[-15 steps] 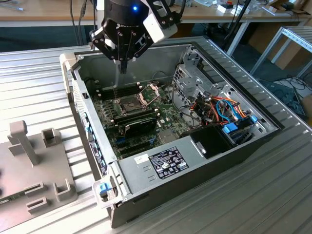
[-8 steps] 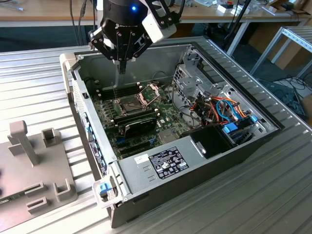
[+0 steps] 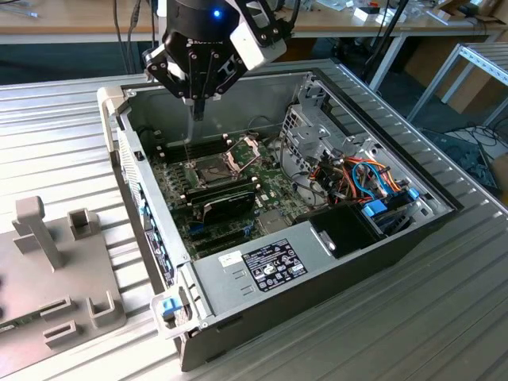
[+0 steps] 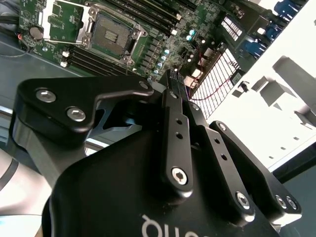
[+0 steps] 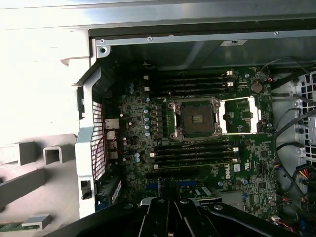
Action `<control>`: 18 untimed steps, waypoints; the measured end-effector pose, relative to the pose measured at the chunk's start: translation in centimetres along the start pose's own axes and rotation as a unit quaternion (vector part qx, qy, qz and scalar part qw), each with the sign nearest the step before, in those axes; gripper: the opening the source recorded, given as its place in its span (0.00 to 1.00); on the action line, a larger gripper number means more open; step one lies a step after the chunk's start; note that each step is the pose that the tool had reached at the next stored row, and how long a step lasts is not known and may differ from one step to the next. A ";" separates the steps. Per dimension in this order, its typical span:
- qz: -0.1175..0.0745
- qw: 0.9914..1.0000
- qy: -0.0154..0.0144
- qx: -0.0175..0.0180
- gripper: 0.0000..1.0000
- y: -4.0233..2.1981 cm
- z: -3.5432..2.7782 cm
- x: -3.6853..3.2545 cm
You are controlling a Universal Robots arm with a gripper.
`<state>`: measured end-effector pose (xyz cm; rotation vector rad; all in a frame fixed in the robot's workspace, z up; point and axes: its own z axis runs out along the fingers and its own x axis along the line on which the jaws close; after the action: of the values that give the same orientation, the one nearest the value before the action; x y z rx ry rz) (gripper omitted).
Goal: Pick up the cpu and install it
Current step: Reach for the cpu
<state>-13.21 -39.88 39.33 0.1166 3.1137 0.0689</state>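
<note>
so the gripper (image 3: 197, 101) hangs over the open pc case (image 3: 262, 99), near its wall past the memory slots (image 5: 195, 85), fingers pinched almost together on a thin grey sliver that looks like the cpu (image 3: 197, 113), with the socket (image 5: 197, 119) below sitting open and bare

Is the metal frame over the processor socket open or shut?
Open: in the first wrist view the frame lies flipped back beside the socket, leaving the socket's dark bed uncovered.
</note>
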 end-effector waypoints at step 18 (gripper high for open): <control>0.000 1.000 0.000 0.000 0.11 -0.06 -0.02 0.78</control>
<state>-13.99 -39.88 39.33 0.1167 3.1137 0.0689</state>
